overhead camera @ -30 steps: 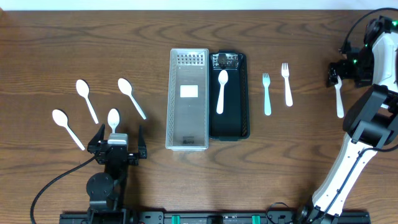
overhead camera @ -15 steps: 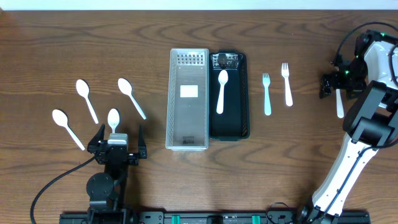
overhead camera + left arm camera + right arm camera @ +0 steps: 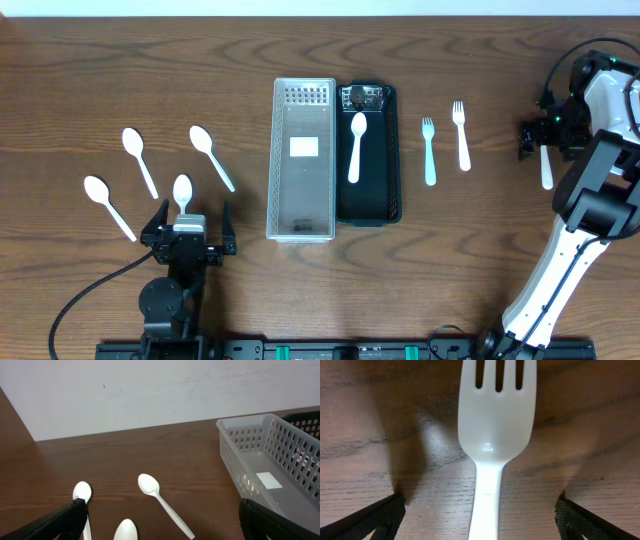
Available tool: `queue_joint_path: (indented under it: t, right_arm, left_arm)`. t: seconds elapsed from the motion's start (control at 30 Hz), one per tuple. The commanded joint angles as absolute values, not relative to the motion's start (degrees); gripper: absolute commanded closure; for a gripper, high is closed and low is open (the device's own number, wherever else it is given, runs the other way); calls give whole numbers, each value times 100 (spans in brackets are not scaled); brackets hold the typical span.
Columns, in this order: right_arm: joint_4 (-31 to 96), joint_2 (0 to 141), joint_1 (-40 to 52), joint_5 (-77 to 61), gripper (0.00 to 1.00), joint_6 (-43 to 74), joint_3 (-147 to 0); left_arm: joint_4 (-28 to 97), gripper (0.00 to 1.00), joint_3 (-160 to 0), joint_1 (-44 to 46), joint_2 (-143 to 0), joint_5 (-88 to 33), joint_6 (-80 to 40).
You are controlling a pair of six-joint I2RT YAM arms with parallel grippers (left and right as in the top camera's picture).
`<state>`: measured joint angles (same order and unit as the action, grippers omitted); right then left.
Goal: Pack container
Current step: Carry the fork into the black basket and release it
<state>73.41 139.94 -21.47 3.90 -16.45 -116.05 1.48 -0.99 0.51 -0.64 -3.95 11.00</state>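
A black tray [image 3: 390, 150] holds one white spoon [image 3: 355, 145], with a clear slotted basket [image 3: 303, 160] right beside it on the left. My right gripper [image 3: 541, 135] is open low over a white fork [image 3: 546, 170] at the far right. In the right wrist view that fork [image 3: 495, 435] lies on the wood between my spread fingertips [image 3: 375, 520], untouched. My left gripper [image 3: 194, 213] is open near the front left, with nothing in it. Just ahead of it lies a spoon [image 3: 182, 190].
Two more forks [image 3: 429, 150] [image 3: 461, 135] lie right of the tray. Three other spoons [image 3: 140, 160] [image 3: 210, 155] [image 3: 108, 205] lie at the left. The left wrist view shows spoons [image 3: 150, 485] [image 3: 82, 492] and the basket wall [image 3: 245, 467].
My right gripper has shifted a little left and down over the fork, still open. The left arm and all the cutlery have stayed put.
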Motion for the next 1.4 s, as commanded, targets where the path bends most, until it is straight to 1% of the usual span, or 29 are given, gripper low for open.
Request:
queue_joint_path:
  t: [0.0,0.17,0.23,0.27,0.4,0.43,0.5,0.6,0.93,1.17,1.37]
  right_arm:
    - [7175,14182,-2169,491,1,-1374,-11419]
    - [7153,14182,-2169,491,1,-1374,-11419]
    - [7155,14182,-2169,491,5,-1374,-11419]
    - [7153,14182,-2169,491,9,-1374,-11419]
    - [7150,14182,-2169,491,17,-1374,-11419]
    - [7150,14182,-2169,491,21,-1376,-11419]
    - [7148,14182,-2169,491,38,-1374,-11419]
    - [7148,14182,-2169,491,57,-1372,-11419]
    - [7150,14182,-2169,493,98,-1262,-11421]
    - [7264,14151,-2154,493,99,-1201,-11498]
    - [7728,14003,-2010,491,98,-862,-12151]
  left_arm:
    - [364,2,-23,69,-67,-515,1177]
    - [364,2,-23,69,-67,-515,1177]
    - [364,2,-23,69,-67,-515,1177]
    - [366,2,-23,69,-67,-515,1177]
    - [366,2,-23,69,-67,-515,1177]
    - [366,2,-23,69,-67,-515,1177]
    - [364,2,-23,69,-67,-515,1177]
    - [366,2,-23,69,-67,-515,1179]
    - [366,2,-23,69,-67,-515,1177]
    - [366,2,-23,69,-67,-515,1177]
    - [366,2,-23,69,-67,-515,1177]
